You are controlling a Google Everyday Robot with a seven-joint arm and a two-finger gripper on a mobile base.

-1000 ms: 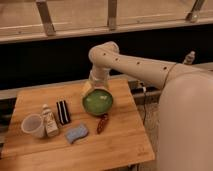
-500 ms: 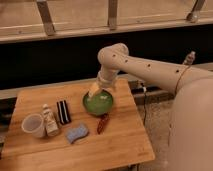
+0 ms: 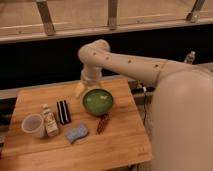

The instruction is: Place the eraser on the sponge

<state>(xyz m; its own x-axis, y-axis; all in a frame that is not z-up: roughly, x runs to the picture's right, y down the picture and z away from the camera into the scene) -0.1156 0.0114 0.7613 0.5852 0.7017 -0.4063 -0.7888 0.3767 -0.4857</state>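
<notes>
The eraser [image 3: 63, 111], a small black block with pale stripes, lies on the wooden table [image 3: 120, 140] left of centre. In front of it and slightly to the right lies the light blue sponge [image 3: 77, 133], flat on the wood. My gripper [image 3: 80, 89] hangs at the end of the pale arm [image 3: 125, 62], above the table behind and to the right of the eraser, just off the back left rim of the green bowl [image 3: 97, 101]. It is apart from both the eraser and the sponge.
A small bottle [image 3: 50, 121] and a pale cup [image 3: 33, 125] stand left of the eraser. A reddish-brown elongated object [image 3: 103, 122] lies in front of the bowl. The robot's bulky body [image 3: 182, 120] fills the right side.
The arm has swung left. The gripper has gone from over the bowl's back edge to a spot left of the bowl, closer to the eraser. The objects have not moved.
</notes>
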